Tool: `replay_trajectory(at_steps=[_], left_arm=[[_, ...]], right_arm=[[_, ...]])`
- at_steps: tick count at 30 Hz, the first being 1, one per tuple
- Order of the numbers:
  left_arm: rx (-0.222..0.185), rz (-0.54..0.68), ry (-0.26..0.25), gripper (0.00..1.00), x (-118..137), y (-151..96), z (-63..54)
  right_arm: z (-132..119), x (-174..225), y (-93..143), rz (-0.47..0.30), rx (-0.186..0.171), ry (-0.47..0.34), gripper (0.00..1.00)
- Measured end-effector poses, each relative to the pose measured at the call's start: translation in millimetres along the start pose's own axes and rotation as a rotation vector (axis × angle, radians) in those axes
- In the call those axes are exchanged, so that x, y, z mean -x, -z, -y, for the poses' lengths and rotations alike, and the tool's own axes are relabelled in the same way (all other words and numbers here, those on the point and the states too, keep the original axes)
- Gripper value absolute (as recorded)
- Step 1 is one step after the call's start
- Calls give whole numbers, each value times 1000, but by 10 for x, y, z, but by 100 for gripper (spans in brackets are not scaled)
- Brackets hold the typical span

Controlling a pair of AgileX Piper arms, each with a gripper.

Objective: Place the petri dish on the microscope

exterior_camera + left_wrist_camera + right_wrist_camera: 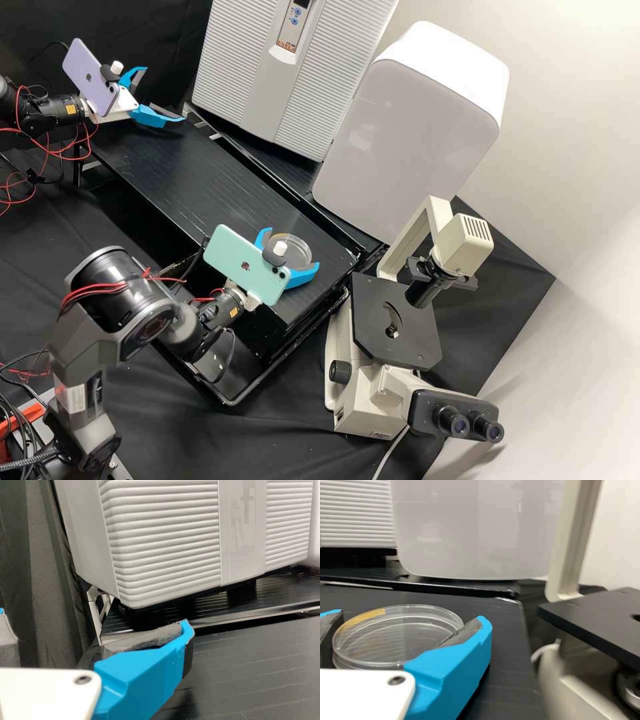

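Left hand [165, 94] is spread and empty over the bench [180, 173]; we would leave it parked, as this step calls for one arm.

Right hand [293, 249] appears to grasp the petri dish [300, 250] by opposite sides, above or on the bench near the end facing the microscope [363, 400]. We cannot tell whether the base has cleared the surface. We judge the step to be lift and transfer: raise the dish straight and level, with only enough squeeze to stop the clear plastic slipping, since a hard pinch could bow it or make it spring out. Lift above the edge of the stage [413, 333] before crossing, then come in low under the condenser [422, 293]. Centre the dish over the opening [388, 320], set it flat, and part the fingers evenly so neither pad drags it.

Views compared, left to right. Left wrist: ribbed face of the grey appliance [165, 540]; the high view adds its control panel [293, 27]. Right wrist: amber strip [367, 617] on the dish rim, grey pad [462, 632] against its side, stage edge side-on. High: condenser and eyepieces [470, 427], hence the headroom we must respect.
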Motion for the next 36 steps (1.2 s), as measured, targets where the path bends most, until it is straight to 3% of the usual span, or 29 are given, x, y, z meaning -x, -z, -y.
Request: replay_trajectory(at_steps=[8, 14, 20, 26, 36], left_arm=[[0, 0, 0, 100, 0, 0, 0], [0, 0, 0, 100, 0, 0, 0], [0, 0, 0, 100, 0, 0, 0], [0, 0, 0, 100, 0, 0, 0], [0, 0, 0, 100, 0, 0, 0]], right_arm=[[-446, 214, -183, 16, -61, -205, 0], [-632, 202, -384, 75, -71, -289, 0], [-667, -49, -687, 162, -33, -281, 0], [-811, -160, -900, 220, -6, -336, 0], [-969, -229, -1097, 273, -15, -413, 0]])
